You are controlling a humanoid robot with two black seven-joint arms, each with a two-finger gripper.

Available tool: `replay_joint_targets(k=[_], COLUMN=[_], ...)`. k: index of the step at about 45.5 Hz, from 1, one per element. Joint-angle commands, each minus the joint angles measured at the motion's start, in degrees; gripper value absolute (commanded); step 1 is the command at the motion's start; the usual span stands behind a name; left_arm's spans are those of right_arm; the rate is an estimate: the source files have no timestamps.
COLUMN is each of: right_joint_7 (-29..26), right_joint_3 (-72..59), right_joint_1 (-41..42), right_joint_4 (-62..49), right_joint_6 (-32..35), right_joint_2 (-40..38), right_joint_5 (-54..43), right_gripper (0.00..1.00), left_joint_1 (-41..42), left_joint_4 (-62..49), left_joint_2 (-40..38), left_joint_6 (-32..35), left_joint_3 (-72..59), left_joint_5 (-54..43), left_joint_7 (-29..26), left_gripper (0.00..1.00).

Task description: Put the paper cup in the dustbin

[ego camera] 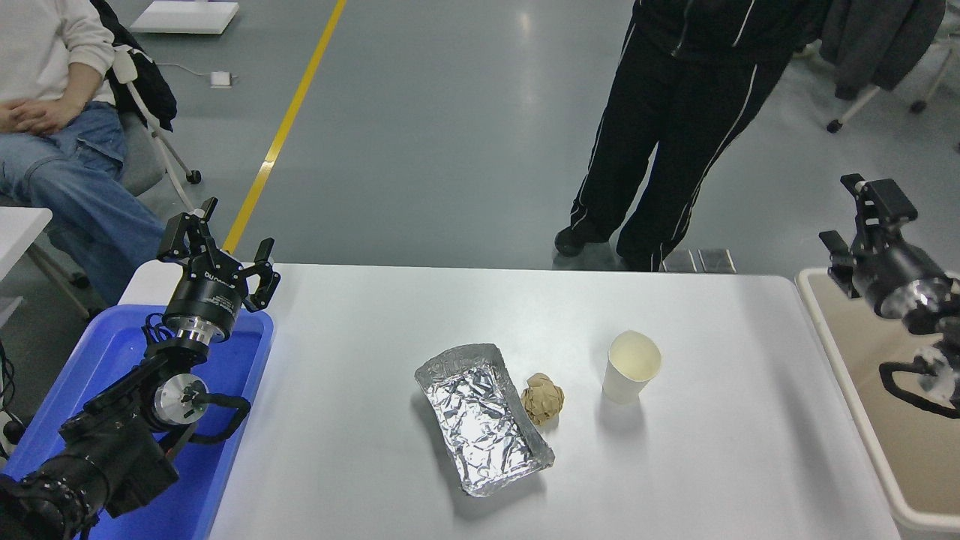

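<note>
Head view: the right gripper (pixel 855 217) hangs in the air at the picture's right edge, above the far end of the dustbin (pixel 851 390), with its black fingers (pixel 876 193) spread apart and nothing between them. Its arm runs down along the right edge over the bin's beige interior. The bin stands just beside the right end of the white table (pixel 375 337), its thick cream rim running along the table's edge.

Well to the left of that gripper, the paper cup (pixel 631 367) stands upright on the table, open mouth up, apart from everything else. Just left of it lies a crumpled brown paper ball (pixel 543 399), which sits touching or almost touching the right wall of a foil tray (pixel 484 417). The tray lies at an angle near the table's middle, its crinkled inside open to the camera.

At the lower left the left gripper (pixel 217 255) is parked over the far corner of a blue plastic tub (pixel 112 352), its fingers splayed wide and holding nothing. The tub sits against the table's left end.

Beyond the table a person in black trousers with white stripes (pixel 667 127) stands on the grey floor. At the upper left another person in blue jeans (pixel 67 172) sits with hands folded in the lap.
</note>
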Motion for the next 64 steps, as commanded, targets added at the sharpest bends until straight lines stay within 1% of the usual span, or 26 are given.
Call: replay_joint_targets(k=[1, 7, 14, 19, 25, 34, 40, 48, 56, 64], right_joint_7=[0.0, 0.0, 0.0, 0.0, 0.0, 0.0, -0.2, -0.4, -0.3, -0.3], right_joint_3=[-24.0, -35.6, -45.8, -51.1, -55.3, -59.2, -59.6, -59.4, -59.0, -59.1], right_joint_1=[13.5, 19.5, 25.6, 28.7, 30.7, 30.6, 29.2, 25.3, 21.9, 21.1], right_joint_4=[0.3, 1.0, 4.2, 8.7, 12.3, 12.2, 11.3, 6.1, 0.7, -1.4], right_joint_6=[-0.1, -0.1, 0.1, 0.3, 0.4, 0.4, -0.1, -0.4, -0.5, -0.4], right_joint_2=[-2.3, -1.8, 0.3, 1.4, 4.6, 10.4, 13.8, 16.8, 18.5, 18.7], right_joint_5=[-13.0, -14.7, -18.5, -23.8, -28.3, -28.4, -27.8, -27.6, -27.6, -27.6], right_gripper=[1.00, 1.00, 1.00, 1.00, 1.00, 0.99, 1.00, 0.99, 0.99, 0.99], left_joint_1=[0.0, 0.0, 0.0, 0.0, 0.0, 0.0, 0.0, 0.0, 0.0, 0.0], left_joint_4=[0.0, 0.0, 0.0, 0.0, 0.1, 0.0, 0.0, 0.0, 0.0, 0.1], left_joint_2=[0.0, 0.0, 0.0, 0.0, 0.0, 0.0, 0.0, 0.0, 0.0, 0.0], left_joint_6=[0.0, 0.0, 0.0, 0.0, 0.0, 0.0, 0.0, 0.0, 0.0, 0.0], left_joint_3=[0.0, 0.0, 0.0, 0.0, 0.0, 0.0, 0.0, 0.0, 0.0, 0.0], left_joint_5=[0.0, 0.0, 0.0, 0.0, 0.0, 0.0, 0.0, 0.0, 0.0, 0.0], left_joint_7=[0.0, 0.0, 0.0, 0.0, 0.0, 0.0, 0.0, 0.0, 0.0, 0.0], left_gripper=[1.00, 1.00, 1.00, 1.00, 1.00, 1.00, 1.00, 1.00, 1.00, 1.00])
